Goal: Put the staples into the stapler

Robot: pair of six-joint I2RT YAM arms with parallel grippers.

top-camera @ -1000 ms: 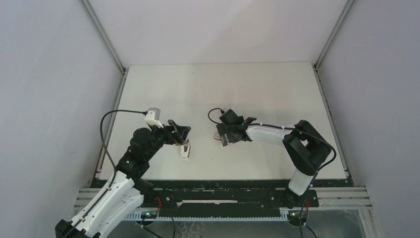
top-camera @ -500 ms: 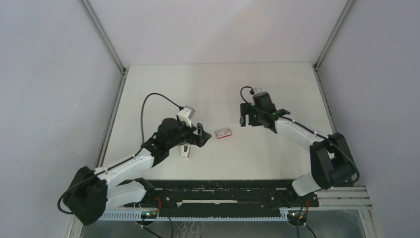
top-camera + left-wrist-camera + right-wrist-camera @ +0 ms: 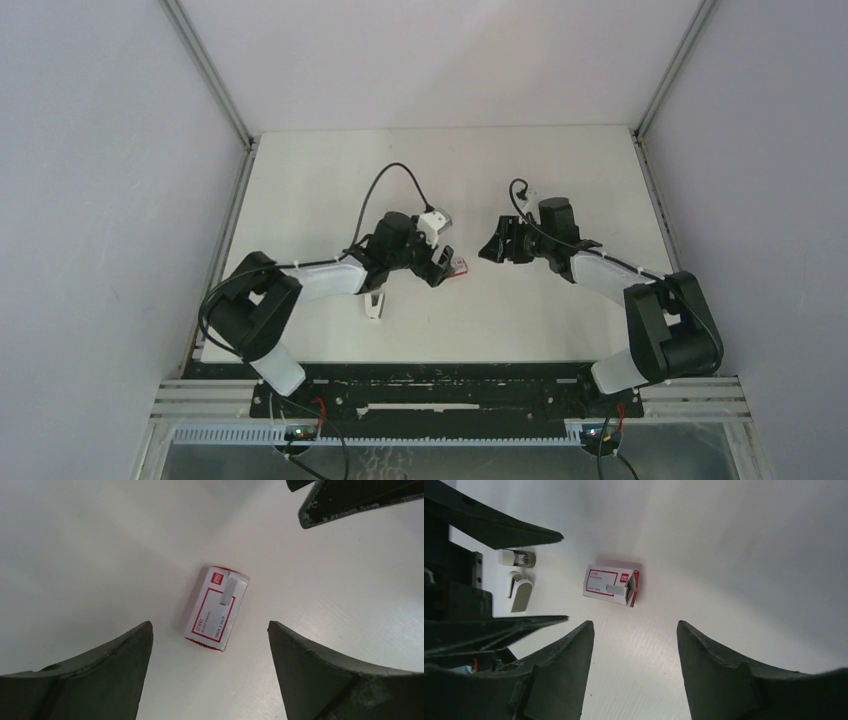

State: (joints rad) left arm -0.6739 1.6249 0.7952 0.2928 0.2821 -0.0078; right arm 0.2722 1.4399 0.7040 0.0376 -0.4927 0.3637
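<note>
A small red-and-white box [image 3: 212,617] lies flat on the white table [image 3: 560,300]. A short grey strip, the staples [image 3: 227,591], rests on top of it near its open end; both the staples [image 3: 614,587] and the box [image 3: 600,582] also show in the right wrist view. My left gripper [image 3: 209,626] hovers open over the box, touching nothing. My right gripper [image 3: 634,623] is open and empty, a little to the box's right. The stapler [image 3: 520,594], white and beige, lies left of the box, partly under my left arm [image 3: 330,275] in the top view.
Both grippers face each other closely across the box [image 3: 458,266]: left gripper [image 3: 446,268], right gripper [image 3: 488,250]. The left gripper's dark fingers [image 3: 499,530] fill the left side of the right wrist view. Metal rails [image 3: 225,250] edge the table.
My right gripper left the box and drew back to the right. My left arm swung from the stapler rightward to over the box. Both sets of jaws narrowed slightly.
</note>
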